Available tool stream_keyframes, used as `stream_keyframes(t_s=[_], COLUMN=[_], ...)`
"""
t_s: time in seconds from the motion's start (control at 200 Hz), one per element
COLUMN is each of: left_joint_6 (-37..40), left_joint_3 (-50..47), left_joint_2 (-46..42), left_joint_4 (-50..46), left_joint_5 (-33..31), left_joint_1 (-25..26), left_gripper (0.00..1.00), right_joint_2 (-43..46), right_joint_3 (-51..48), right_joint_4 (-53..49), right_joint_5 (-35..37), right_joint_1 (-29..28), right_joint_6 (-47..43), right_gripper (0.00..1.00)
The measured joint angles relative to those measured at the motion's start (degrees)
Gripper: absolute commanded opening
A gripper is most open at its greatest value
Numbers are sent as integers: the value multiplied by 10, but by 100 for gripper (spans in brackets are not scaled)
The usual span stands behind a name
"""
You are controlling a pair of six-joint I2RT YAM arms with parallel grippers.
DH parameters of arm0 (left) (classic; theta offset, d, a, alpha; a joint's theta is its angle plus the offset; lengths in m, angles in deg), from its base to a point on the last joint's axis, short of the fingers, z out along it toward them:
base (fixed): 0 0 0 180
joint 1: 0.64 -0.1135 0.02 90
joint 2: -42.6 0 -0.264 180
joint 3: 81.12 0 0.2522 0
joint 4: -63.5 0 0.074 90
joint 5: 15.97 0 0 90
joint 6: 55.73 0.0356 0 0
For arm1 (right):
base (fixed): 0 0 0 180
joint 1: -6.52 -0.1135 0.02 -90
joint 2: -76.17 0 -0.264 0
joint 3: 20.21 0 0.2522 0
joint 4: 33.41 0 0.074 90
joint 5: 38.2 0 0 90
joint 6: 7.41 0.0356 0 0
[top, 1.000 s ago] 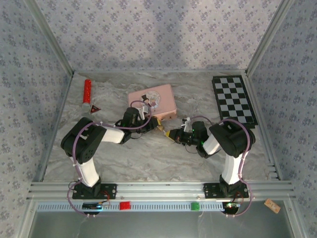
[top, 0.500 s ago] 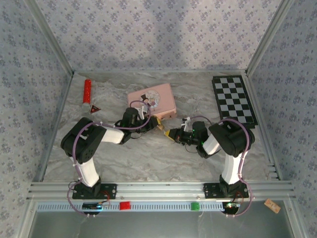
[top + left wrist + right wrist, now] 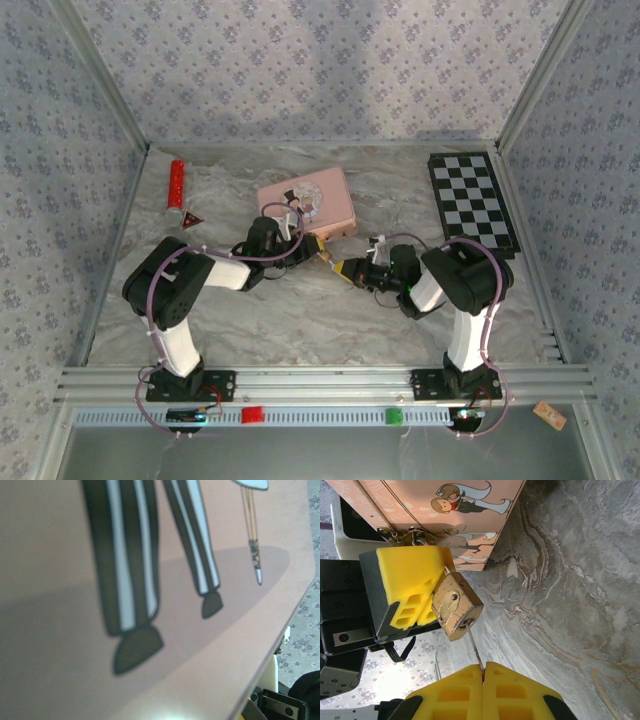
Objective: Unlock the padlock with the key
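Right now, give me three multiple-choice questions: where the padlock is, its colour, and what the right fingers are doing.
1. The padlock is: A far from the tin; B at the clasp of the pink tin; C on top of its lid.
2. The padlock's body is: A brass-gold; B blue; C black.
3. The right fingers are: A wide open; B shut on the key; C gripping the tin.
Answers: B, its shackle reaches the clasp; A, it shows brass; B, they meet on the key's shaft.
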Motion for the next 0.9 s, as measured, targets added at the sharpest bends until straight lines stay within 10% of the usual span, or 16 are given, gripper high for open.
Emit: stream_keyframes(t_s=[0.9], left_joint_6=[-3], left_joint_3=[0], left_joint_2=[0], left_joint_4=[3], left_joint_5=[1], left_joint_1=[0], left_gripper=[18], right_joint_2=[-27], right_joint_3=[15], right_joint_4=[19], right_joint_5=[-34], right_joint_1=[14], right_joint_6=[28], right_gripper=[0])
